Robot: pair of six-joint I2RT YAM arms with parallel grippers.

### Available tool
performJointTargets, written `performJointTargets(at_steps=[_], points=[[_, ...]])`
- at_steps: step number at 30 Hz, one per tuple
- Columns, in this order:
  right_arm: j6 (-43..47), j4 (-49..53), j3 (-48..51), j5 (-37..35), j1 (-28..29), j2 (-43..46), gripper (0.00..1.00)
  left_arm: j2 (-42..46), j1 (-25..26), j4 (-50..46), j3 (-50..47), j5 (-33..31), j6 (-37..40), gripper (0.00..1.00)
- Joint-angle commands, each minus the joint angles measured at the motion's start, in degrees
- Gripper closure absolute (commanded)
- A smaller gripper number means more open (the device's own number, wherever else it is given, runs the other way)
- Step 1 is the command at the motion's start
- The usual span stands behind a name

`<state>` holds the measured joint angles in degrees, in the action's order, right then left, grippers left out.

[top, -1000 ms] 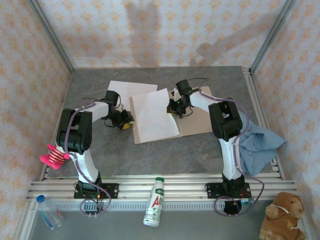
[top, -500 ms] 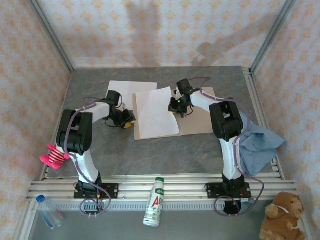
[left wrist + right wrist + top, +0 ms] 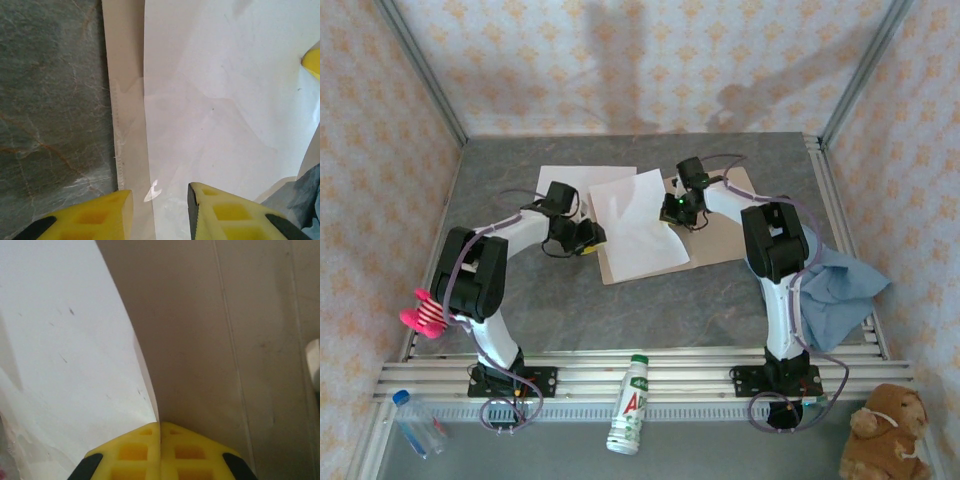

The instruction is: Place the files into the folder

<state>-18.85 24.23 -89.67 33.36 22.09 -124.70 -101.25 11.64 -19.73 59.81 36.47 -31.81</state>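
Clutter is seen along the near rails: a white, green-labelled bottle (image 3: 633,405) lying on its side, a clear bottle (image 3: 415,420) at the left corner and a brown teddy bear (image 3: 885,432) at the right. A pink toy (image 3: 428,312) is set beside the left arm, and a light blue cloth (image 3: 840,285) is heaped by the right arm at the edge of the table (image 3: 620,310).

Farther in, the folder (image 3: 720,235) is laid open and flat, and a white sheet (image 3: 640,225) is spread askew over its left half. The left gripper (image 3: 588,238) is held low at the folder's left edge. Its yellow fingers (image 3: 100,215) are parted, with nothing caught between them. The right gripper (image 3: 677,210) is pressed together, and the white sheet's right edge is pinched and curled up off the folder's pale face.

Beyond, a second sheet (image 3: 570,178) is left flat on the table, with its right part overlapped by the white sheet.
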Motion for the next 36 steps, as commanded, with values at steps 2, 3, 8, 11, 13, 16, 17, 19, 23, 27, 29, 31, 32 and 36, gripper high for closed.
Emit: performJointTargets(at_steps=[2,3,8,11,13,16,17,19,23,27,29,31,32,36], points=[[0.3,2.4,0.9,-2.6,-0.1,3.1,1.00,2.6,0.3,-1.6,-0.3,-3.7,0.9,0.63],[0.4,2.8,0.8,-2.7,-0.1,3.2,1.00,3.1,0.3,-1.3,-0.5,-3.5,0.8,0.63],[-0.1,3.2,0.8,-2.4,-0.1,3.6,1.00,3.1,2.1,0.2,-1.1,-0.7,-0.1,0.63],[-0.6,3.1,0.7,-2.3,-0.1,3.5,1.00,2.9,3.3,2.7,-2.9,0.8,-1.4,0.63],[-0.8,3.2,0.5,-2.2,-0.3,3.4,1.00,2.3,3.5,3.3,-3.8,0.8,-1.6,0.63],[-1.2,3.2,0.3,-2.4,-0.4,3.3,1.00,1.4,3.8,4.4,-5.2,1.1,-1.7,0.63],[-1.3,3.3,0.2,-2.5,-0.5,3.4,1.00,1.1,3.8,5.2,-5.9,1.3,-1.8,0.63],[-1.4,3.1,0.2,-2.7,-0.6,3.6,1.00,0.7,3.9,6.2,-6.7,1.7,-1.9,0.63],[-1.8,3.0,0.3,-3.3,-0.9,3.8,1.00,-0.3,3.9,5.5,-7.1,1.4,-1.0,0.64],[-2.2,2.9,0.6,-3.7,-1.5,4.2,1.00,-0.7,4.0,4.6,-7.4,0.7,0.0,0.64],[-2.2,2.8,0.7,-4.1,-1.8,4.5,1.00,-0.8,4.0,4.4,-7.6,0.3,0.1,0.64],[-2.4,2.8,0.7,-4.2,-1.9,4.6,1.00,-1.1,3.9,4.6,-7.7,0.3,0.3,0.64],[-2.5,2.8,0.6,-4.2,-1.9,4.7,1.00,-1.3,4.0,4.8,-7.7,0.3,0.3,0.64],[-2.5,2.4,0.5,-3.3,-2.0,4.8,1.00,-1.7,3.9,5.4,-7.8,0.4,0.1,0.65]])
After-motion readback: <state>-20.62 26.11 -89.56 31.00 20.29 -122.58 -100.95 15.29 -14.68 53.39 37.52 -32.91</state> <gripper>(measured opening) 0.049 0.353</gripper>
